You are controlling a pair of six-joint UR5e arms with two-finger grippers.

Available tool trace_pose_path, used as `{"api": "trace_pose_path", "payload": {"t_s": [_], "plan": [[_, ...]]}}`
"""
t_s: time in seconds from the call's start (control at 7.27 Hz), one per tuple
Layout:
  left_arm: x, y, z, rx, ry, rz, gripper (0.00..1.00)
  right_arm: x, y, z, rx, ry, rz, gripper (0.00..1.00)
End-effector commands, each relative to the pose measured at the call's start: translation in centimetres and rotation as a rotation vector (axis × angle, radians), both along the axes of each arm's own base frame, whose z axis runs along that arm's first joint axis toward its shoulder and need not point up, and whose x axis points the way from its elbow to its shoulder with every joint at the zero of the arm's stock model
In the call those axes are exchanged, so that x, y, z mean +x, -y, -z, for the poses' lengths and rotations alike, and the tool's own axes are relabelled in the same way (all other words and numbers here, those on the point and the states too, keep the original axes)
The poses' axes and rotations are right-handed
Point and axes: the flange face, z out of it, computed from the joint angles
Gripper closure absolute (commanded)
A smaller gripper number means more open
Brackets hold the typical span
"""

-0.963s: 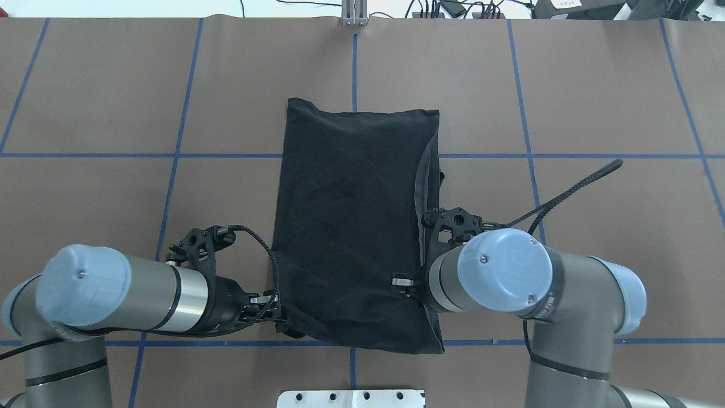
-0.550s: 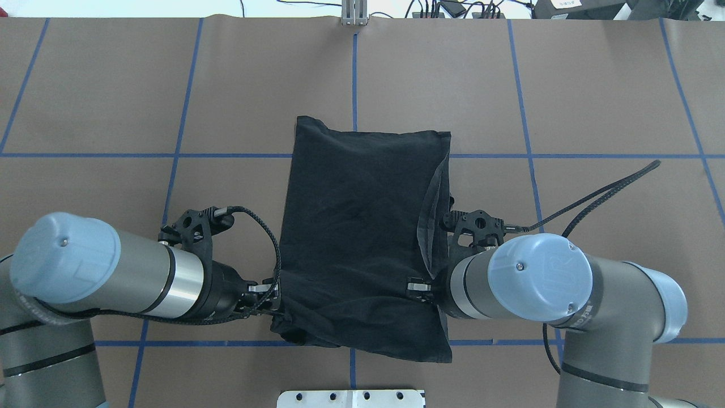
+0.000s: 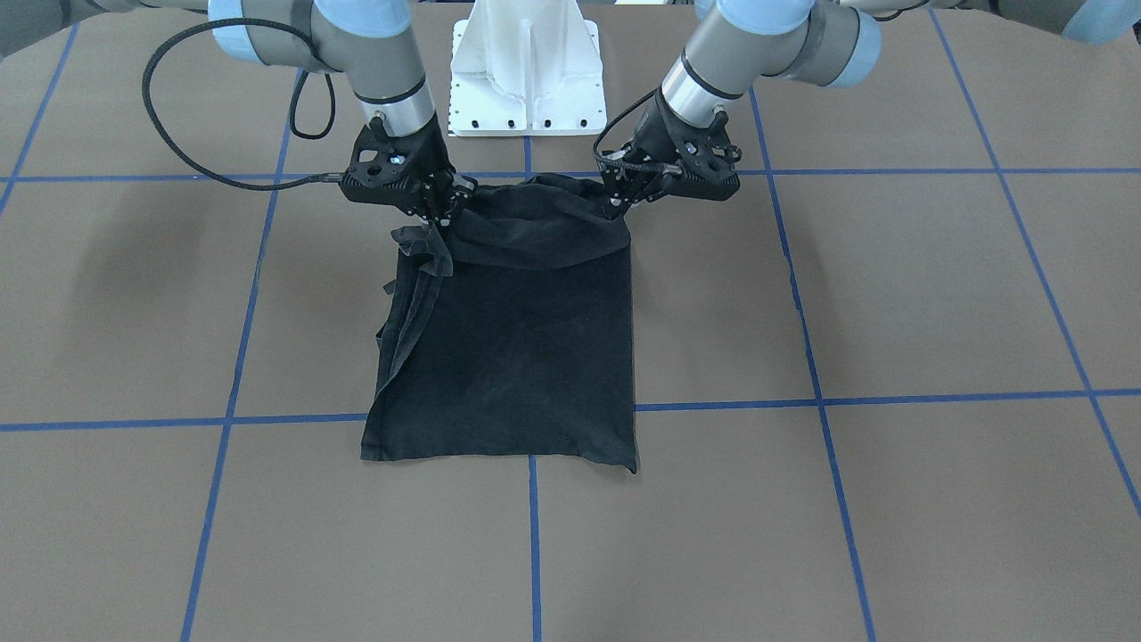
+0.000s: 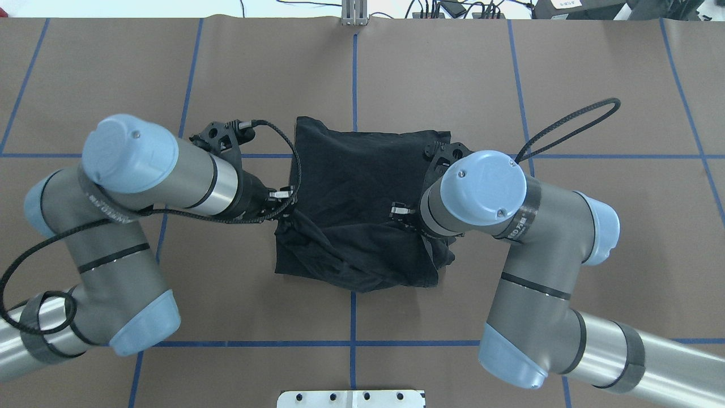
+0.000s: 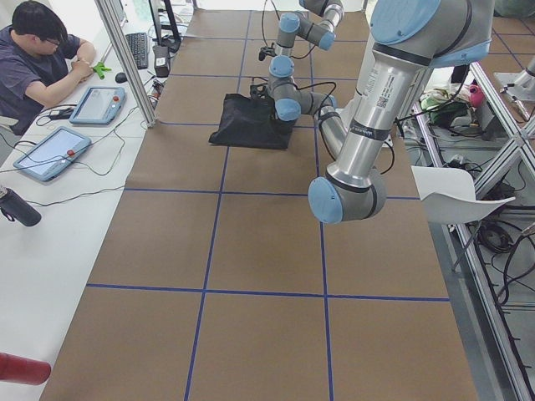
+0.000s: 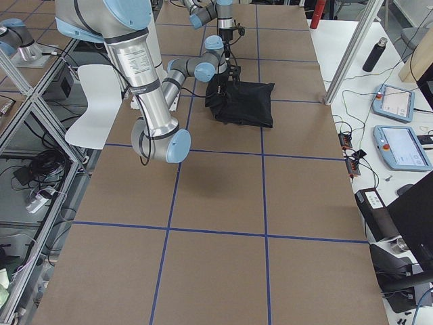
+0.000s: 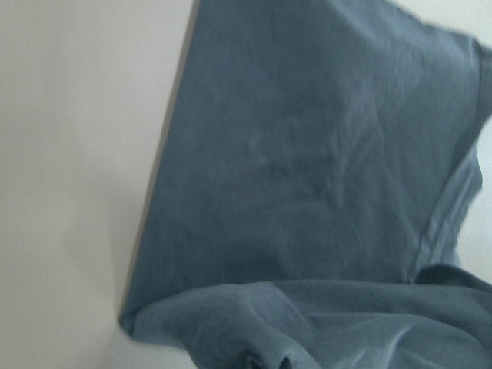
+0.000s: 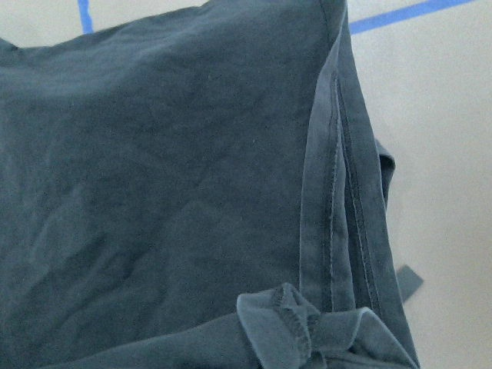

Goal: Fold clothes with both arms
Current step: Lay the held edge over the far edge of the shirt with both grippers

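The clothes are one black T-shirt (image 4: 357,164), folded into a rough rectangle on the brown table (image 4: 113,85). Its far part (image 3: 517,374) lies flat. The edge nearest the robot hangs raised and sagging between my two grippers. My left gripper (image 4: 283,199) (image 3: 618,203) is shut on one corner of that edge. My right gripper (image 4: 403,214) (image 3: 446,212) is shut on the other corner, where loose hem folds dangle. Both wrist views show dark cloth (image 7: 307,154) (image 8: 154,154), bunched at the bottom, with the fingertips hidden.
The white pedestal base (image 3: 526,71) stands close behind the grippers. A black cable loop (image 4: 566,124) arcs out to the right of the right arm. Blue tape lines (image 4: 354,73) grid the table. A person (image 5: 38,58) sits at a side desk with tablets (image 5: 50,150).
Both grippers have moved away from the robot, carrying the shirt's near edge up and over toward its far edge. The cloth's footprint on the table is shorter.
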Motion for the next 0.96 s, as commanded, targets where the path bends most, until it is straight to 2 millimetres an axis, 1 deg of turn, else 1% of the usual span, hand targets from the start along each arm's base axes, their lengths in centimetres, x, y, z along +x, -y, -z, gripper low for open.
{"api": "trace_pose_path", "payload": {"t_s": [0.0, 0.14, 0.28, 0.41, 0.55, 0.69, 0.83], "plan": [[0.2, 8.0, 1.5, 0.027, 0.072, 0.061, 1.00, 1.6, 3.9, -0.6, -0.006, -0.018, -0.032, 1.00], [0.8, 11.3, 2.2, 0.038, 0.099, 0.078, 1.00, 1.3, 5.6, -0.8, -0.010, -0.035, -0.045, 1.00], [1.2, 14.0, 1.8, 0.044, 0.132, 0.087, 1.00, 0.2, 7.8, -0.3, -0.020, -0.051, -0.063, 1.00], [1.3, 16.3, 1.7, 0.049, 0.158, 0.093, 1.00, -1.0, 9.8, -0.2, -0.029, -0.074, -0.073, 1.00], [1.5, 18.5, 0.6, 0.039, 0.186, 0.103, 1.00, -1.7, 11.6, -0.8, -0.035, -0.104, -0.078, 1.00], [2.3, 19.8, 0.4, 0.055, 0.207, 0.091, 1.00, -2.1, 13.4, -0.8, -0.046, -0.121, -0.091, 1.00], [3.1, 20.6, 0.6, 0.053, 0.214, 0.087, 1.00, -2.5, 14.9, -1.6, -0.040, -0.124, -0.098, 1.00]]}}
